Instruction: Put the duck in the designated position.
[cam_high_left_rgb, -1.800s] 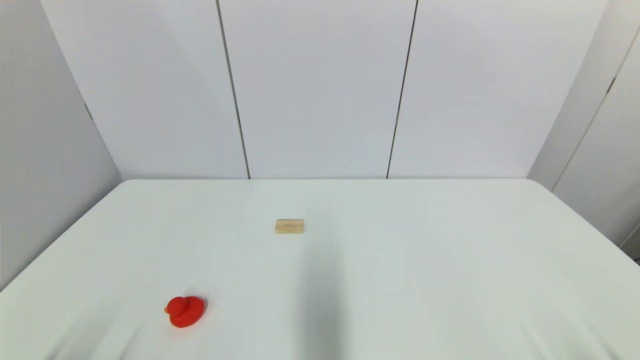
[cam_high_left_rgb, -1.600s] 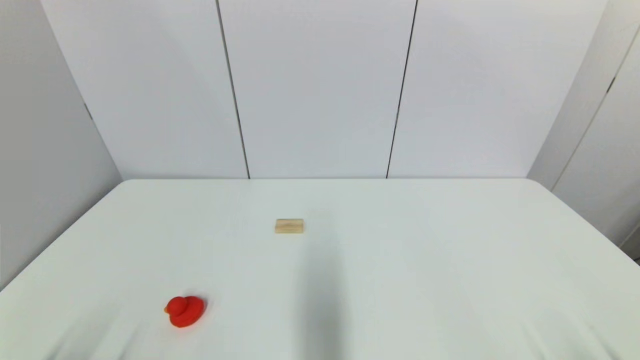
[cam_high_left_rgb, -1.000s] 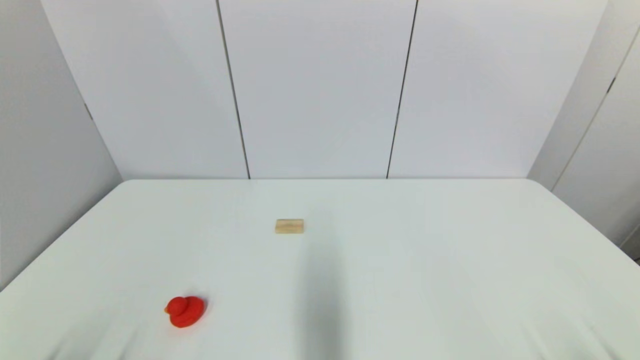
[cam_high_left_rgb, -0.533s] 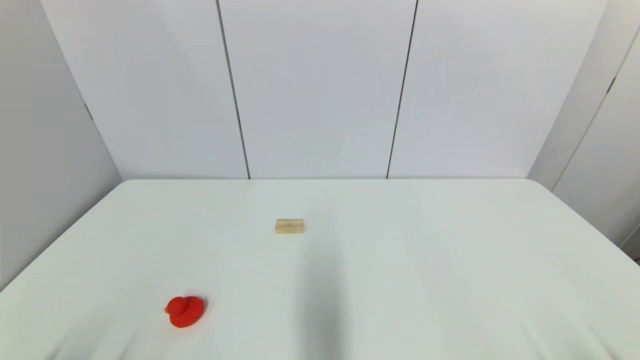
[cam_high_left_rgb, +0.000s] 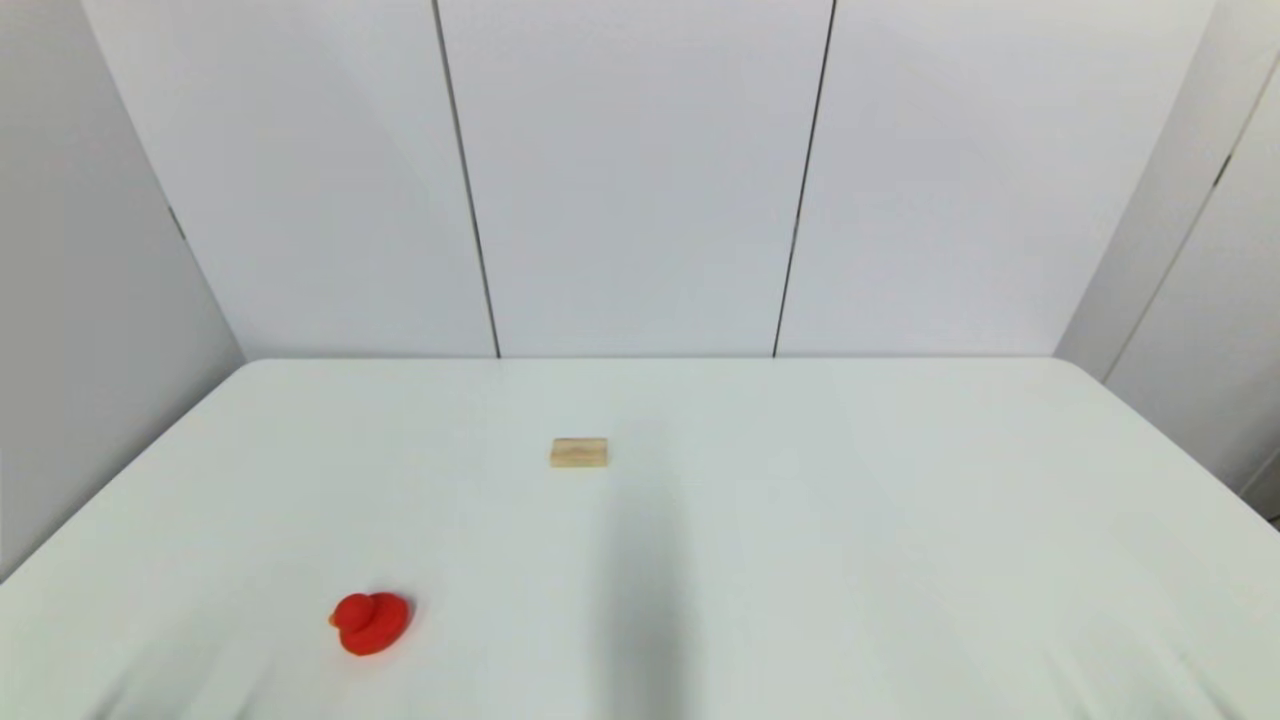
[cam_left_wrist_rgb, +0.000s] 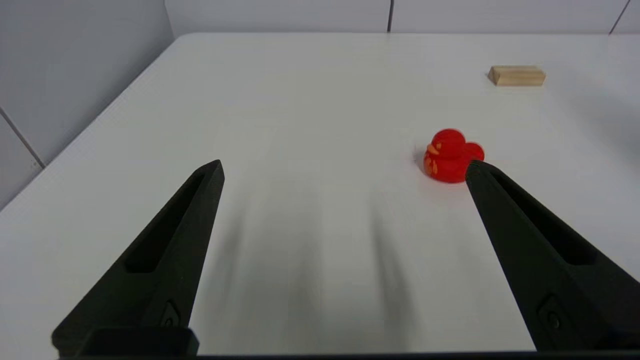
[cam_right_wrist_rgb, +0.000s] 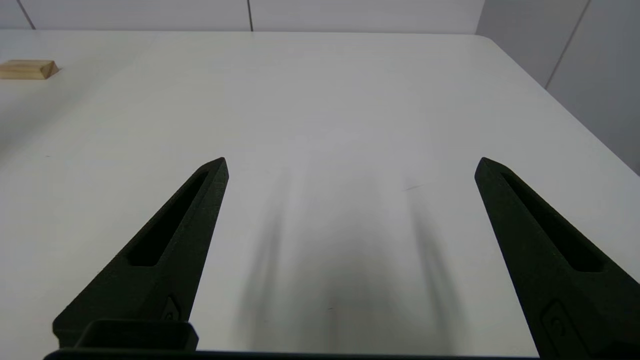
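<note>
Red duck (cam_high_left_rgb: 370, 623) is sitting near our table's (cam_high_left_rgb: 900, 480) left front edge—our left gripper (cam_left_wrist_rgb: 345, 167) and right gripper (cam_right_wrist_rgb: 350, 165) are hovering spread wide, empty.

A white table (cam_high_left_rgb: 800, 520) is filling the lower frame, carrying a red duck (cam_high_left_rgb: 370, 623) at lower left and a tan block (cam_high_left_rgb: 578, 453) near centre.

Duck (cam_left_wrist_rgb: 452, 161) partly hidden behind left claw (cam_left_wrist_rgb: 345, 167) finger (rear edge).
</note>
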